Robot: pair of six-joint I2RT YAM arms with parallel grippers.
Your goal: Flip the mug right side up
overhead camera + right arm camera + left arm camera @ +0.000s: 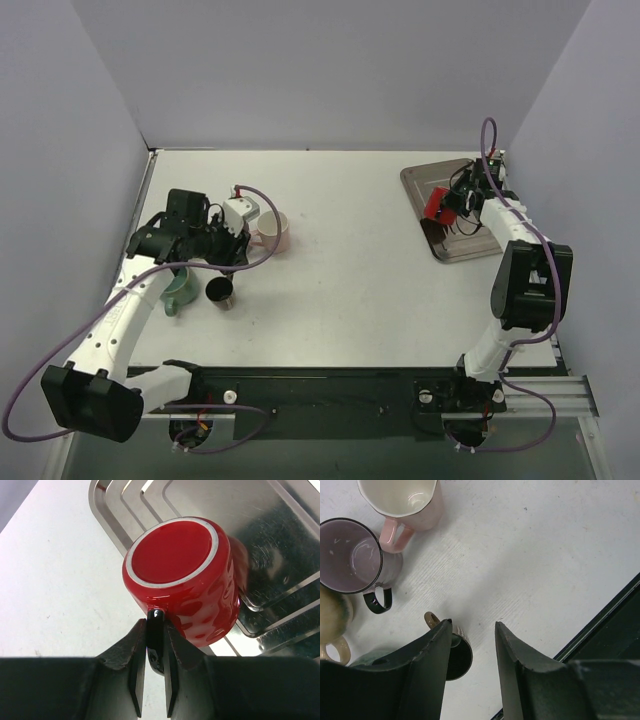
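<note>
The red mug (180,575) has a black handle (156,640). It hangs tilted, base toward the wrist camera, over the near-left corner of the metal tray (280,545). My right gripper (155,622) is shut on that handle. In the top view the red mug (436,204) and right gripper (447,208) are at the far right over the tray (425,180). My left gripper (472,625) is open with nothing between its fingers. It hovers over the table beside a small brown mug (457,652) that stands upright, partly hidden behind one finger.
Upright mugs cluster at the left: a pink one (275,232), a green one (180,290) and the small dark one (220,292). The left wrist view also shows a black-rimmed purple mug (350,555) and a tan mug (332,625). Grey walls enclose the table.
</note>
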